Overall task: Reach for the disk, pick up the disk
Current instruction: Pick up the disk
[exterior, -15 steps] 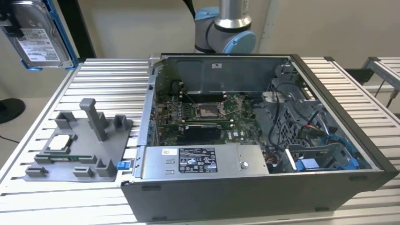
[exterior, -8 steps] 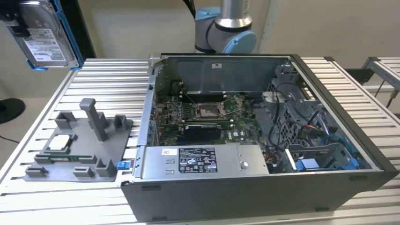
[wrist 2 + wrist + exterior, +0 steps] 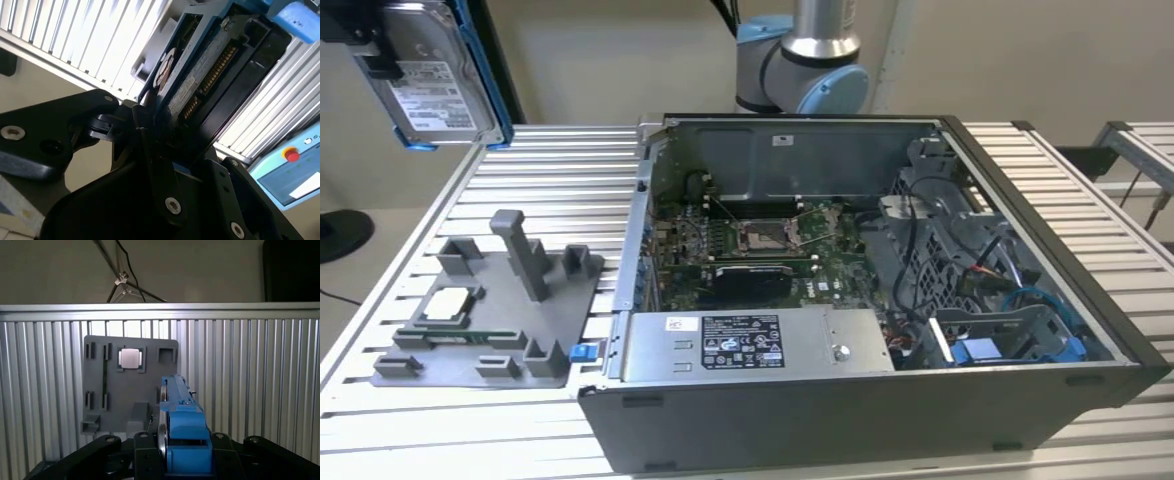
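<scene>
first wrist view: the gripper (image 3: 183,456) is clamped on the disk (image 3: 176,400), held edge-on in the air. the hold looks narrow, so a jolt could let it slip and fall onto the grey fixture (image 3: 120,392) and slatted table (image 3: 260,390) beyond.

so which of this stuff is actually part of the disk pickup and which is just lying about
Part of the job:
the disk, held up in the air
the gripper, shut on the disk

Just lying about:
grey fixture
pale chip on it
open computer case
slatted table
</scene>
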Robot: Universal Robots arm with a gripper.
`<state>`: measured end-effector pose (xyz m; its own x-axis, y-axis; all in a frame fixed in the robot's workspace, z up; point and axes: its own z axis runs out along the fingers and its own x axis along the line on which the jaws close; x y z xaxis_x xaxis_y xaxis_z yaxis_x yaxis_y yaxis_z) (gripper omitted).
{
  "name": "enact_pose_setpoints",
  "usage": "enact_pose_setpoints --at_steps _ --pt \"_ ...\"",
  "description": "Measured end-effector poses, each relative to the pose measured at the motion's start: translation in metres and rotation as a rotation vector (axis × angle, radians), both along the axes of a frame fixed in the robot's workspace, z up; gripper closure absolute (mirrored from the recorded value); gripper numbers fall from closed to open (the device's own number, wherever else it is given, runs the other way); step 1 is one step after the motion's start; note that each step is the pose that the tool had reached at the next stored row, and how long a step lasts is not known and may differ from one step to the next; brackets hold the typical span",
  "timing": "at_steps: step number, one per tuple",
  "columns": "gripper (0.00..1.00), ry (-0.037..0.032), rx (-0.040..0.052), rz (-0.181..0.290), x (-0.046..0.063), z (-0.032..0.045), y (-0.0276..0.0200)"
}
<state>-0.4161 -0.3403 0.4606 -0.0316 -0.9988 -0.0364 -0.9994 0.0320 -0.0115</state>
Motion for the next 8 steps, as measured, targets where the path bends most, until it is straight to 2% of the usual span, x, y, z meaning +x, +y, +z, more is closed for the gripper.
enact_pose_setpoints --at_steps 8 --pt "1.00 0.0002 0.0000 0.001 0.019 0.0000 0.0000"
